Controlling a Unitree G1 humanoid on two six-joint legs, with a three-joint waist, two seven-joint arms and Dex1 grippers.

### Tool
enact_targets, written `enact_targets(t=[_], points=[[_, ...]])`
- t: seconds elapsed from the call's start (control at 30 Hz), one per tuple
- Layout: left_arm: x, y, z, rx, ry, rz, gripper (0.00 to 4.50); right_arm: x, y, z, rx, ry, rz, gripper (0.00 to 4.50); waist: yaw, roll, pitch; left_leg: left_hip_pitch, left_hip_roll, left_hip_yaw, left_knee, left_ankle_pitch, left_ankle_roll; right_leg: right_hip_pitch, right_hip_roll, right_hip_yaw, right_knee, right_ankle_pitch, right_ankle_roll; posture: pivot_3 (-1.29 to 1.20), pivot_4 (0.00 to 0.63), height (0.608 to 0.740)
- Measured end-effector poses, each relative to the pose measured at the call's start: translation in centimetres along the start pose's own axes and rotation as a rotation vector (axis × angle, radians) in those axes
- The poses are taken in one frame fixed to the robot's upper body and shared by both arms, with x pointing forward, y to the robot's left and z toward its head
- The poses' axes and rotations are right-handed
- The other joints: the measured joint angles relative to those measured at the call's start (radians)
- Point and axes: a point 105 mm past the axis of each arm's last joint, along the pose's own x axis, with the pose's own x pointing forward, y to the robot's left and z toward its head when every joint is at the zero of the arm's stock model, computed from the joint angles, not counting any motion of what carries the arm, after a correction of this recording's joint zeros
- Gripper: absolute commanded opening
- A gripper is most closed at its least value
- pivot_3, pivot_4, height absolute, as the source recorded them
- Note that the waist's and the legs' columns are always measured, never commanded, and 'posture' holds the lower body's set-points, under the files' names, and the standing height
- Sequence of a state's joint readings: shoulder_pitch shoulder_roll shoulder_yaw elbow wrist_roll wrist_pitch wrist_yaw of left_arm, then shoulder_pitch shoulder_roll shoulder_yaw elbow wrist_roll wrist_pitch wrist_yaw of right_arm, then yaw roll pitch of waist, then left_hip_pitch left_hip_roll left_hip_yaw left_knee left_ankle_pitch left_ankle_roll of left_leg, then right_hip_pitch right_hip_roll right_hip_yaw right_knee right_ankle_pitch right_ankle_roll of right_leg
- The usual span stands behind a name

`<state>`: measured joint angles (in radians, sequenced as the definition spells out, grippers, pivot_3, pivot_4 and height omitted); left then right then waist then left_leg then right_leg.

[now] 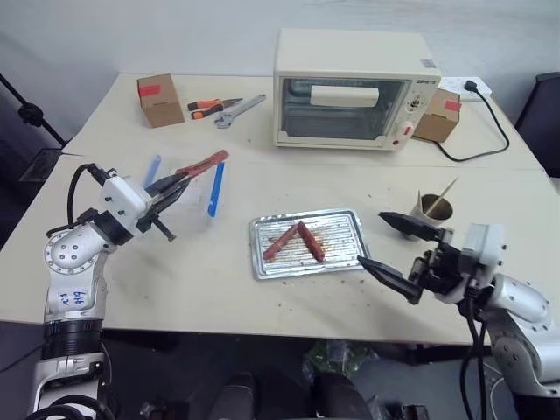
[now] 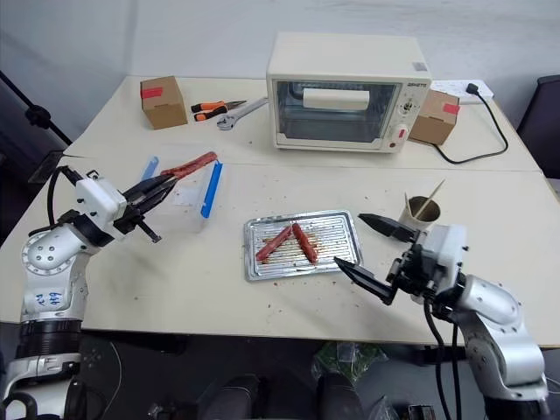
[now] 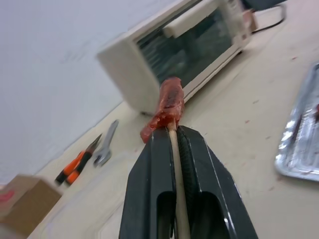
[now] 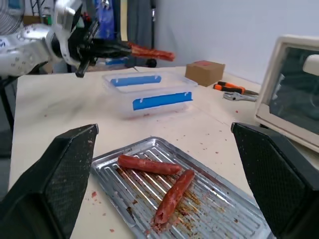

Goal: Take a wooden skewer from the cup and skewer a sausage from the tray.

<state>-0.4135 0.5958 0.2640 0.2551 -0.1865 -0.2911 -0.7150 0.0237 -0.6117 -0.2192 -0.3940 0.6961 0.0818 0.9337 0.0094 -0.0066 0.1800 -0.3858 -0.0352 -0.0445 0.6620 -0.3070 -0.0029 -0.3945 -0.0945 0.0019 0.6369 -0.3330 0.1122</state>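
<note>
Wooden skewer (image 3: 175, 164) is clamped between the left gripper (image 1: 175, 185) fingers with a sausage (image 1: 203, 164) impaled on its tip, held in the air above the clear plastic box (image 2: 188, 194) with blue clips. Tray (image 1: 343, 219) sits mid-table with two more sausages (image 1: 296, 241) lying in a V. Right gripper (image 1: 395, 249) hovers at the tray's right edge, jaws spread wide, nothing in them. Cup (image 1: 435, 208) with spare skewers stands just behind it. Toaster oven (image 1: 350, 87) sits at the back of the table.

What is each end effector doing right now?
Left end effector: closed on the wooden skewer, sausage on it.
Right end effector: open, holding nothing.
</note>
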Motion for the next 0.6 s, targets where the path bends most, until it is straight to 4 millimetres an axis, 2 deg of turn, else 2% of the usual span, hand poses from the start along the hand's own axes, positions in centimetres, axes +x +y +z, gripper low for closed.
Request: enact_targets(t=[0.13, 0.23, 0.37, 0.4, 0.6], points=[[0.1, 0.9, -2.8, -0.071, 0.105, 0.081, 0.00, -0.6, -0.4, 0.3, -0.024, -0.020, -0.057, 4.46, 0.003, 0.000, 0.000, 0.000, -0.001, 0.000, 0.000, 0.000, 0.001, 0.000, 0.000, 0.000, 0.001, 0.000, 0.000, 0.00, 0.150, 0.740], [0.6, 2.1, -3.3, -0.092, 0.122, 0.146, 0.00, -0.2, -0.4, 0.9, -0.055, -0.047, -0.063, 4.46, 0.005, 0.000, 0.000, 0.000, -0.001, 0.000, 0.000, 0.000, 0.001, -0.001, 0.000, 0.000, 0.003, 0.000, 0.000, 0.00, 0.150, 0.740], [1.3, 2.6, -3.6, -0.115, 0.143, 0.175, 0.00, 1.1, 0.1, 1.7, -0.121, -0.066, 0.002, 4.46, 0.003, 0.000, 0.000, 0.000, -0.001, 0.000, 0.000, 0.000, 0.001, -0.001, 0.000, -0.003, 0.006, 0.000, 0.000, 0.00, 0.150, 0.740], [1.5, 2.3, -3.9, -0.137, 0.151, 0.175, 0.61, 1.7, 0.5, 1.7, -0.125, -0.069, 0.033, 4.50, 0.002, 0.000, 0.000, 0.000, -0.001, 0.000, 0.000, 0.000, 0.001, -0.001, 0.000, -0.005, 0.007, 0.000, 0.000, 0.00, 0.150, 0.740], [1.8, 1.9, -3.8, -0.199, 0.134, 0.138, 2.30, 2.9, 0.7, 2.3, -0.156, -0.087, 0.085, 4.50, 0.003, 0.000, 0.000, -0.001, -0.001, 0.000, 0.000, 0.000, 0.001, -0.001, -0.001, -0.009, 0.007, 0.000, 0.000, 0.00, 0.150, 0.740]])
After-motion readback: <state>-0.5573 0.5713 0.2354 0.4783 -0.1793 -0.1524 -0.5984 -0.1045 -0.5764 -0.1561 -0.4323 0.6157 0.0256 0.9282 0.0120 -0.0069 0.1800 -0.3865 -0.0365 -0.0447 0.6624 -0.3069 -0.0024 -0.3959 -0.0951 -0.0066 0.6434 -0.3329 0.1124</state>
